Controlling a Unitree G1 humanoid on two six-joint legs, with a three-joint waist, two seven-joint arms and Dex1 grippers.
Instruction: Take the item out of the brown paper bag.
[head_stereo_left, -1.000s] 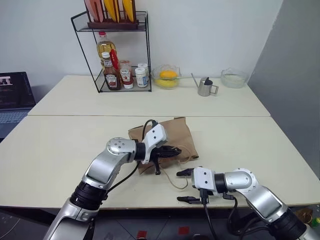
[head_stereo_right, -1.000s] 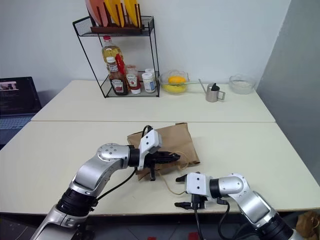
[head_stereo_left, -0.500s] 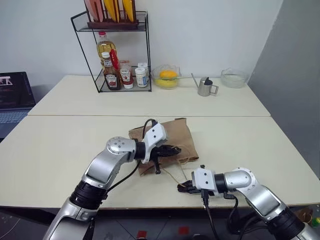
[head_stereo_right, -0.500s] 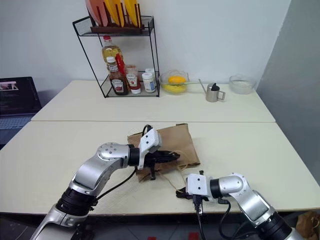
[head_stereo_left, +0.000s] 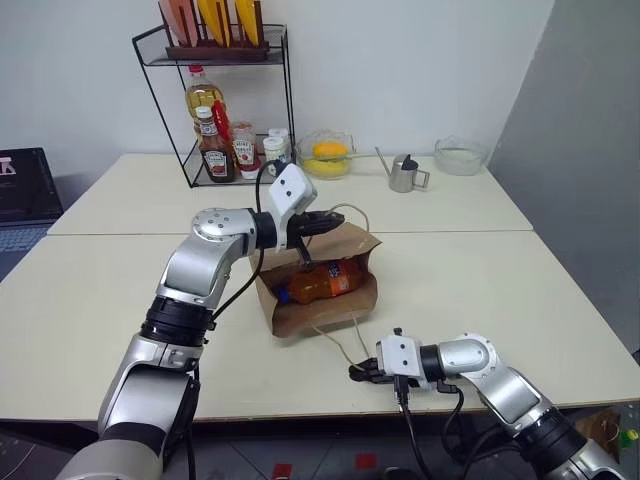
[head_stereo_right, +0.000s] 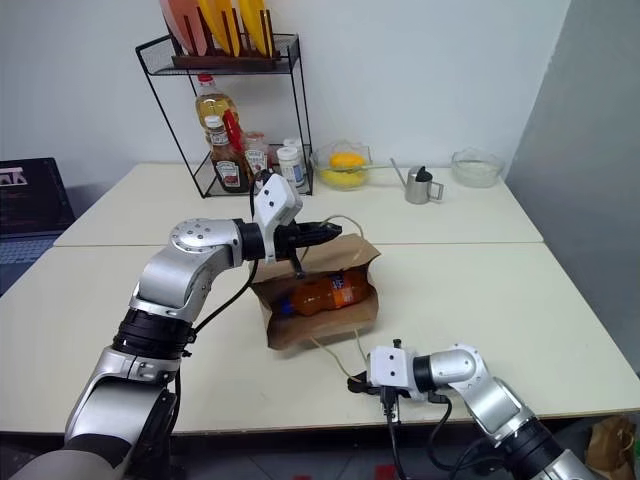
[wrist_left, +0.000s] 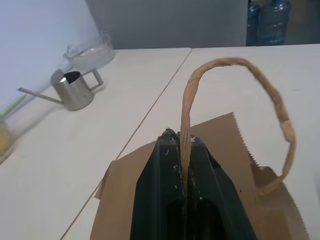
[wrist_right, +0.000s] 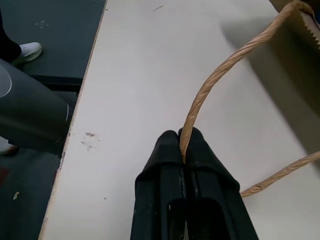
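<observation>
Since a second ago the left gripper (head_stereo_left: 322, 222) has risen and moved farther away, lifting the upper cord handle (wrist_left: 235, 100) with it, so the brown paper bag (head_stereo_left: 330, 300), which lay flat, now gapes open toward the camera. The right gripper (head_stereo_left: 357, 372) stood with its fingers apart then; now they are pressed together on the lower cord handle (wrist_right: 220, 75).

Nearest, at the near edge of the table (head_stereo_left: 80, 300), the right gripper lies low, right of centre, pointing left. Its black fingers (wrist_right: 170, 150) pinch the lower handle, which runs from the gripper up toward the bag's near lip.

Just beyond it, around the middle of the table, is the bag. Its lower side rests on the tabletop and its upper side is pulled up. Inside, on its side, lies the item (head_stereo_left: 322, 282), a small bottle of orange soda with its blue cap toward the left and its label to the right. It rests wholly within the bag's mouth.

Above the bag's far upper edge hangs the left gripper, pointing right, its fingers clamped shut on the upper handle, whose loop arches past the fingertips.

Farther off, on the far table, are a wire rack (head_stereo_left: 215, 100) of bottles at left, a glass bowl of yellow fruit (head_stereo_left: 328, 155), a small metal watering can (head_stereo_left: 402, 172) and a clear bowl (head_stereo_left: 462, 155) at right.
</observation>
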